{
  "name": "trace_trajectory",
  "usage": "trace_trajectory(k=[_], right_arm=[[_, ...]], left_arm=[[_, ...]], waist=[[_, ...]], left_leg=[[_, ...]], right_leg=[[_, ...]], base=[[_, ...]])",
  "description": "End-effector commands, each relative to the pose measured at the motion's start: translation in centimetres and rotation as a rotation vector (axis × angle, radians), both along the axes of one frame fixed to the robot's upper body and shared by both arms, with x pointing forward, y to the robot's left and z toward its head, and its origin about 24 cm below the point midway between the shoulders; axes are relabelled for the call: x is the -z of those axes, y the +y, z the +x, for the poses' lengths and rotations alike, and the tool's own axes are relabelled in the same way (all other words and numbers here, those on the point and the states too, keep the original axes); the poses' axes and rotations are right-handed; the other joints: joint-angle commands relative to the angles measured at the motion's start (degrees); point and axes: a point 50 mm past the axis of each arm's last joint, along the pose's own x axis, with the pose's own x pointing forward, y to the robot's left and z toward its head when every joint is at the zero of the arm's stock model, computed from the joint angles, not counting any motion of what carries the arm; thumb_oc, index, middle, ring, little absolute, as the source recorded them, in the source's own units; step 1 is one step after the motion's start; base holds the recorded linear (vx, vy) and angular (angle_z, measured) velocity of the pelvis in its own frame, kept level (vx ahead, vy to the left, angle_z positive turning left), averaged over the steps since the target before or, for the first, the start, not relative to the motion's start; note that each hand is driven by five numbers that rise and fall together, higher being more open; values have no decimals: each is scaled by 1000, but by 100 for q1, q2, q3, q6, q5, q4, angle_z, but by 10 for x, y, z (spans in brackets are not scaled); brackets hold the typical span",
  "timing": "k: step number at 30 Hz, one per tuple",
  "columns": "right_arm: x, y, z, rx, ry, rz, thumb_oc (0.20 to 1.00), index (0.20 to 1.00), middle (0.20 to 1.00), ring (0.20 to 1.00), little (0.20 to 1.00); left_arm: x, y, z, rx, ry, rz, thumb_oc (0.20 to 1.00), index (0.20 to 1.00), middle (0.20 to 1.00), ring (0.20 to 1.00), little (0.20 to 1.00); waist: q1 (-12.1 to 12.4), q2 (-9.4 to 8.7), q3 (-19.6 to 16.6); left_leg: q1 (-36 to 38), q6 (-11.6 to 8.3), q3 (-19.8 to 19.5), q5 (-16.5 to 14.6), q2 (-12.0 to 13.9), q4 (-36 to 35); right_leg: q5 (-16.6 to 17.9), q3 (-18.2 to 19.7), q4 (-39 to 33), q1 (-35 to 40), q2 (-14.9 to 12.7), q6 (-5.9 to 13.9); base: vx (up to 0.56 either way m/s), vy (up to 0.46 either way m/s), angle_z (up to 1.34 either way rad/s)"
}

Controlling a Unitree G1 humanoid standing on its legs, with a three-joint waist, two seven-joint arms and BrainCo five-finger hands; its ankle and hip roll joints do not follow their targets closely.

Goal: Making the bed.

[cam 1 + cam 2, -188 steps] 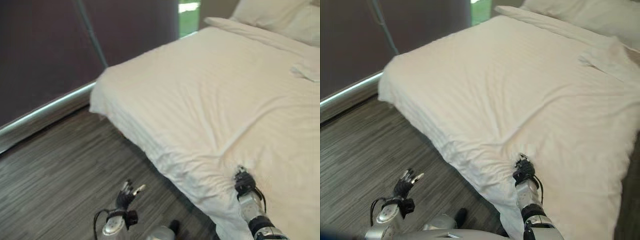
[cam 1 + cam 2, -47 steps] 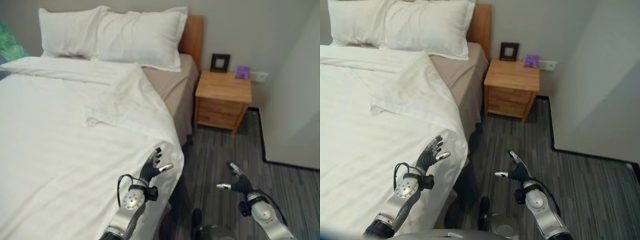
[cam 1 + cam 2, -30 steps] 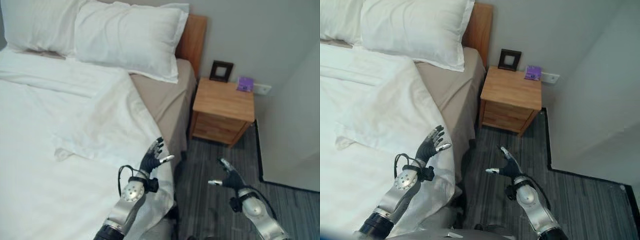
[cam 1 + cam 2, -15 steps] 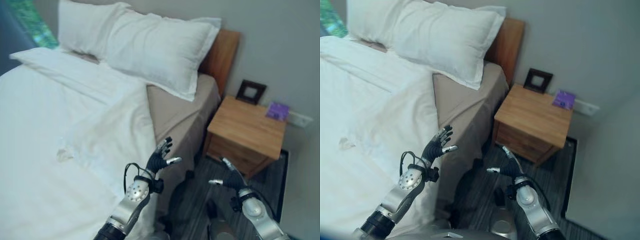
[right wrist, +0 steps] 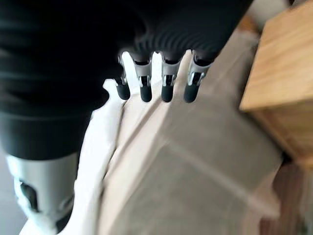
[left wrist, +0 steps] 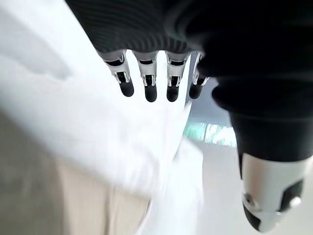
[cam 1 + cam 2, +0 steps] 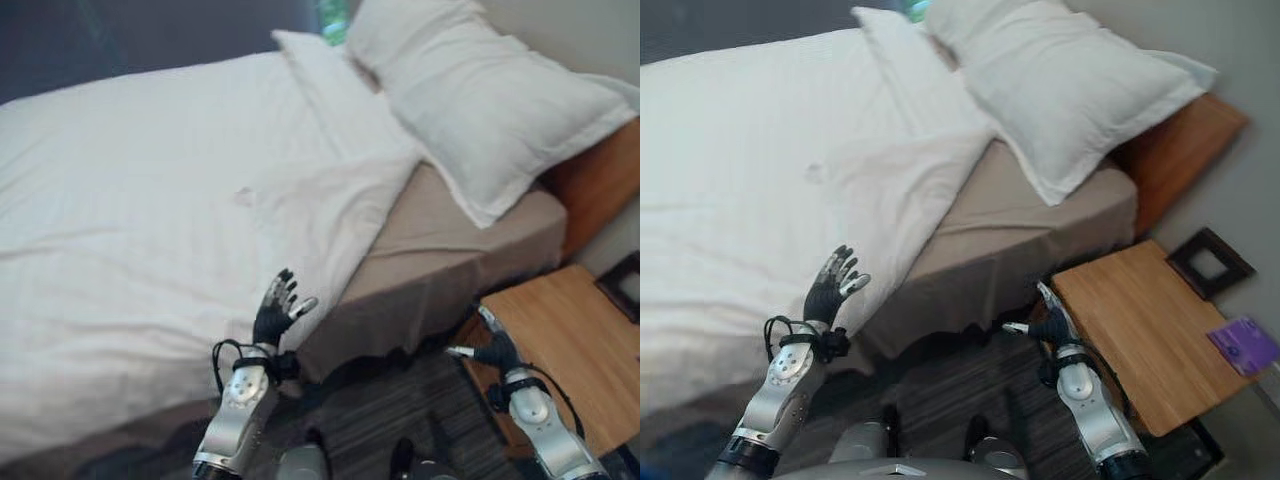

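At bed's head-end corner: bed (image 7: 470,250) fills the frame from 9 o'clock to 2 o'clock, tan fitted sheet bare along its near side up to the pillow.

White duvet (image 7: 130,200) covers most of the mattress, but its top corner (image 7: 330,205) is folded back on itself at centre, leaving the tan strip exposed toward 3 o'clock. Pillow (image 7: 1070,85) sits at 1 o'clock, partly overhanging the bare sheet. Wooden nightstand (image 7: 1140,320) at 4 o'clock, with a small dark frame (image 7: 1208,262) and a purple item (image 7: 1245,345) on top.

Left hand (image 7: 275,312) at 6 o'clock, fingers spread wide, empty, hovering just beside the duvet's hanging edge. Right hand (image 7: 1050,325) at 5 o'clock, also splayed, empty, hovering above the nightstand corner.

My read: next step is unfolding that flipped corner.
- Left hand is closer; go to 12 o'clock from it and pinch the free edge of the flap, not the layer beneath.
- Pull toward 3 o'clock, low and flat, so the rest doesn't drag.
- Keep the right hand clear of the nightstand; swing it in to take the edge nearer the pillow.
- Risk: grabbing both layers and shifting the whole duvet.
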Motion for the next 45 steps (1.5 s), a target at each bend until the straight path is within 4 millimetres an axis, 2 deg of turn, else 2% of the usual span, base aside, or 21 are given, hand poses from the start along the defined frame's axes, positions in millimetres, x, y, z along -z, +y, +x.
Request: trace_trajectory(k=[1,3,4,7,9,10,11,14,17,19,21,23,25,28,29,30,32,36,38,44,45], right_arm=[[-20,-22,13,75,-113,-49,1000,1000,1000,1000,1000],[-18,-25,13,84,-102,-69,1000,1000,1000,1000,1000],[-19,-32,20,74,-88,-147,1000,1000,1000,1000,1000],[-28,-40,27,95,-112,-168,1000,1000,1000,1000,1000],[-31,-46,39,96,-98,-215,1000,1000,1000,1000,1000],[-35,-49,52,118,-105,-211,1000,1000,1000,1000,1000],[-43,-53,61,128,-113,-249,1000,1000,1000,1000,1000],[-57,-60,74,151,-149,-330,1000,1000,1000,1000,1000],[-73,-64,91,185,-182,-380,1000,1000,1000,1000,1000],[-99,-67,118,236,-225,-438,1000,1000,1000,1000,1000],[-128,-64,146,285,-270,-446,1000,1000,1000,1000,1000],[-147,-60,161,288,-283,-486,1000,1000,1000,1000,1000],[-163,-53,172,270,-290,-528,1000,1000,1000,1000,1000],[-170,-49,180,253,-281,-561,1000,1000,1000,1000,1000],[-190,-52,186,261,-295,-625,1000,1000,1000,1000,1000],[-191,-52,186,259,-297,-626,1000,1000,1000,1000,1000],[-213,-58,190,273,-309,-705,1000,1000,1000,1000,1000],[-230,-69,191,309,-300,-792,1000,1000,1000,1000,1000],[-249,-83,187,334,-307,-896,1000,1000,1000,1000,1000],[-266,-100,179,404,-361,-859,1000,1000,1000,1000,1000],[-265,-102,179,409,-350,-856,765,765,765,765,765]], left_arm=[[-27,26,-3,-66,-131,44,1000,1000,1000,1000,1000],[-26,30,-5,-83,-125,49,1000,1000,1000,1000,1000],[-23,40,-6,-134,-108,70,1000,1000,1000,1000,1000],[-24,47,-4,-147,-107,86,1000,1000,1000,1000,1000],[-23,53,-1,-150,-90,129,1000,1000,1000,1000,1000],[-23,55,3,-144,-76,147,1000,1000,1000,1000,1000],[-24,55,8,-138,-76,150,1000,1000,1000,1000,1000],[-30,54,14,-125,-97,167,1000,1000,1000,1000,1000],[-38,53,19,-111,-124,179,1000,1000,1000,1000,1000],[-40,52,22,-94,-131,157,1000,1000,1000,1000,1000],[-40,52,24,-84,-125,134,1000,1000,1000,1000,1000],[-44,53,29,-78,-136,127,1000,1000,1000,1000,1000],[-51,54,32,-69,-162,145,1000,1000,1000,1000,1000],[-55,58,32,-86,-181,147,1000,1000,1000,1000,1000],[-55,63,29,-98,-184,149,1000,1000,1000,1000,1000],[-55,63,29,-100,-184,148,1000,1000,1000,1000,1000],[-53,69,20,-108,-180,145,1000,1000,1000,1000,1000],[-47,75,17,-123,-159,127,1000,1000,1000,1000,1000],[-46,82,14,-139,-155,113,1000,1000,1000,1000,1000],[-42,79,18,-141,-156,86,1000,1000,1000,1000,1000],[-41,76,20,-134,-157,68,1000,1000,1000,1000,1000]], waist=[[75,53,-360],[126,49,-410],[231,-29,-427],[262,-106,-415],[319,-188,-404],[331,-256,-332],[317,-245,-256],[281,-192,-151],[339,-201,-71],[469,-240,-50],[543,-316,-33],[528,-336,-22],[562,-363,-15],[556,-338,-27],[598,-266,-19],[575,-256,-22],[657,-41,18],[686,175,1],[711,358,87],[763,680,195],[766,714,208]], left_leg=[[426,66,206,-116,-191,-900],[490,75,26,-86,-254,-1099],[565,51,-328,-17,-348,-1276],[714,115,-277,20,-361,-1544],[820,220,-341,-115,-387,-1609],[945,327,-379,-263,-432,-1609],[934,380,-361,-146,-403,-1609],[996,389,-545,-174,-324,-1609],[1049,305,-702,-189,-312,-1609],[1025,114,-929,-185,-224,-1609],[985,-46,-1163,-206,-127,-1609],[949,-130,-1426,-220,-76,-1609],[961,-191,-1569,-248,-57,-1609],[972,-268,-1646,-252,25,-1609],[854,-352,-1741,-153,113,-1609],[843,-355,-1756,-151,119,-1609],[423,-603,-2013,143,297,-1609],[-88,-822,-2237,432,409,-1609],[-520,-1041,-2237,861,530,-1609],[-1313,-1221,-2109,1497,590,-1609],[-1389,-1227,-2040,1513,581,-1609]], right_leg=[[-319,253,-93,595,-209,574],[-350,162,-84,634,-207,583],[-265,51,34,672,-265,617],[-271,-25,410,613,-327,691],[-112,-23,1276,293,-470,856],[354,135,2282,-130,-747,1245],[639,169,2660,-333,-829,1250],[575,446,3194,-712,-789,1248],[499,446,2949,-786,-860,1169],[308,545,1728,-736,-863,964],[391,1202,315,-676,-643,901],[664,1936,-54,-871,-666,963],[710,2148,-82,-913,-645,977],[790,2073,-69,-933,-664,996],[742,2015,-110,-902,-607,954],[739,1998,-110,-902,-603,951],[590,1686,-110,-954,-508,825],[451,1323,-110,-1112,-434,746],[360,1064,-110,-1314,-361,687],[327,888,-110,-1873,-331,652],[295,873,-110,-1928,-338,655]], base=[[121,47,139],[156,43,102],[185,47,68],[131,75,59],[165,115,38],[147,123,6],[93,87,0],[70,16,55],[124,-58,34],[219,-255,44],[227,-305,33],[168,-207,47],[136,-189,93],[179,-272,80],[67,-165,61],[72,-316,36],[-4,-244,30],[-14,-222,48],[-27,-251,40],[-66,-156,26],[-78,-109,2]])
